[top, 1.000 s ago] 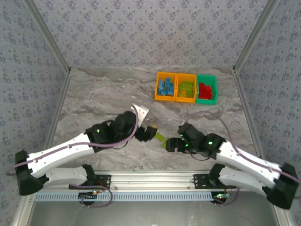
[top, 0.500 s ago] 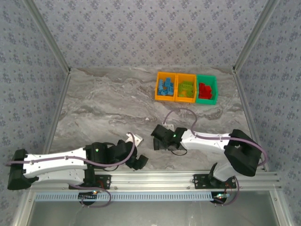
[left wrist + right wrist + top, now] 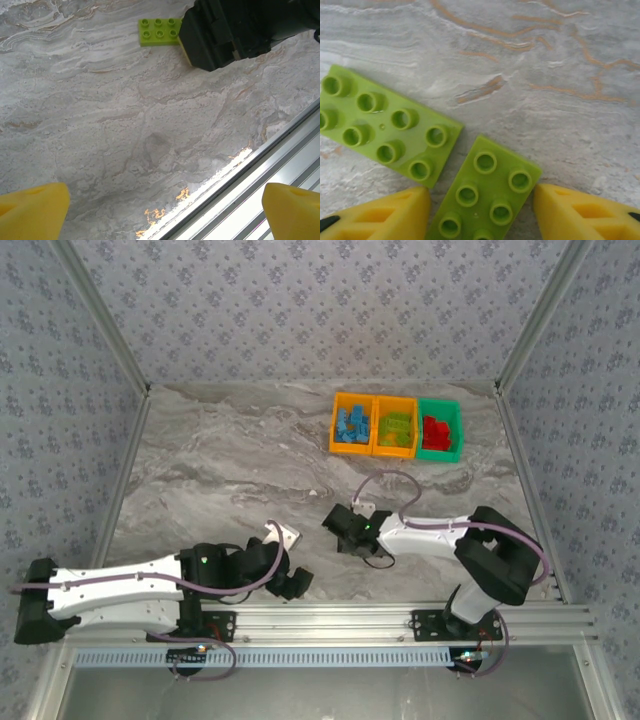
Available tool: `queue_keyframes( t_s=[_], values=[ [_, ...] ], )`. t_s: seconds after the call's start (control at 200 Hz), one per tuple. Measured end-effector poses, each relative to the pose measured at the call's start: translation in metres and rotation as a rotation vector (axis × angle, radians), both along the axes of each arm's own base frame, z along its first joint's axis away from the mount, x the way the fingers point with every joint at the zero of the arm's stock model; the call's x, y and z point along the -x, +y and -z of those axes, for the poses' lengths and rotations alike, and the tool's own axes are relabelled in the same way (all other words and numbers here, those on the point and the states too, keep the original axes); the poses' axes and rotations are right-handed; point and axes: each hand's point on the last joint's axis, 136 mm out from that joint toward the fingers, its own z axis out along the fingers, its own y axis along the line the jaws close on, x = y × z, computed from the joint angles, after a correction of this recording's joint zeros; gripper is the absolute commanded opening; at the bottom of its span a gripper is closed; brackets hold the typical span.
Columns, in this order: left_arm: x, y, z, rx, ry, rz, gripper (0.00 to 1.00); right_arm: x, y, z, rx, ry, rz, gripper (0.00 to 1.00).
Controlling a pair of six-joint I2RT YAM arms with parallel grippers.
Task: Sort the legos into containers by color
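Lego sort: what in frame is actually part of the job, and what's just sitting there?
Job:
longer lime lego
shorter lime lego, between the right end effector fingers
blue-filled orange bin
lime-filled orange bin
green bin holding reds

Just there:
aluminium rail
purple cable
patterned walls

Table [image 3: 230, 460] grey marble with rust-brown veins; walls [image 3: 320, 310] grey-blue with a small flower print; left bin [image 3: 333, 430] and middle bin [image 3: 394, 452] orange; right bin [image 3: 459, 435] green; their bricks blue [image 3: 351, 426], lime [image 3: 395, 428] and red [image 3: 434, 432]; two loose bricks [image 3: 385, 125] [image 3: 485, 197] lime; fingers [image 3: 580, 212] yellow; arms [image 3: 120, 590] white and black; cable [image 3: 385, 476] purple.
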Motion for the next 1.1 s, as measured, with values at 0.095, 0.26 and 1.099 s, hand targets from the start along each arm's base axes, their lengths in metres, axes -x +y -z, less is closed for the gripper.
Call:
queue_keyframes(
  t_s=[0.095, 0.26, 1.099],
  values=[
    [0.000, 0.000, 0.001, 0.000, 0.002, -0.003, 0.99, 0.002, -0.003, -0.001, -0.030, -0.021, 0.026, 0.45],
    [-0.001, -0.003, -0.001, 0.012, -0.002, -0.002, 0.99, 0.012, -0.021, -0.003, -0.058, -0.042, 0.071, 0.32],
    [-0.004, -0.021, -0.006, 0.078, -0.003, -0.019, 0.99, -0.194, -0.108, -0.141, -0.041, -0.299, 0.183, 0.34]
  ],
)
